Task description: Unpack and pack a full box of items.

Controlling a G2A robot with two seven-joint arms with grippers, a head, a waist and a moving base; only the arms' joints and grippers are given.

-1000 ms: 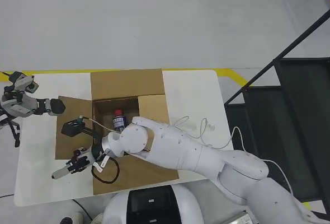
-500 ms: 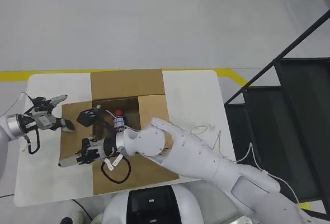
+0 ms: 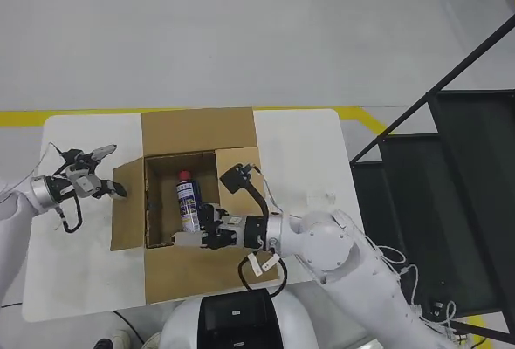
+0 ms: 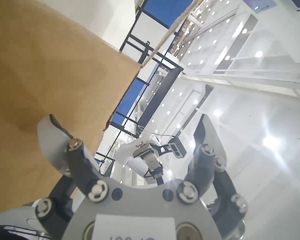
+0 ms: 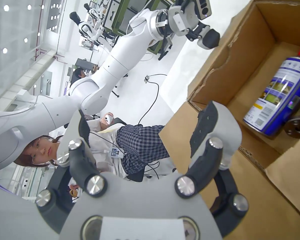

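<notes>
Two grippers, both spread wide and holding nothing; the box (image 3: 198, 131) sits open mid-surface (image 3: 83, 262) with all flaps folded out; the spray can (image 5: 277, 93) looks to lie on its side on the box floor, red cap toward the far wall; a dark round metal part (image 5: 296, 126) sits just beside the can's base, near the box's near wall.

The right gripper (image 5: 145, 112) hangs over the box's near edge, just short of the can; the left gripper (image 4: 126, 121) is outside the box at its left flap (image 3: 128, 205), one finger (image 4: 52, 131) touching or nearly touching the cardboard.

Risks, as a guess:
- right gripper dropping in too close to the near wall; a finger could catch the rim or the near flap and drag the whole box
- can is smooth and round; an off-centre close could roll it or squirt it out of the pads
- the metal part next to the can may get nudged or pinched along with it
- left finger pushing the flap could fold it inward over the opening, or slide the light box away from the right gripper
- torn flap edge may snag a finger
</notes>
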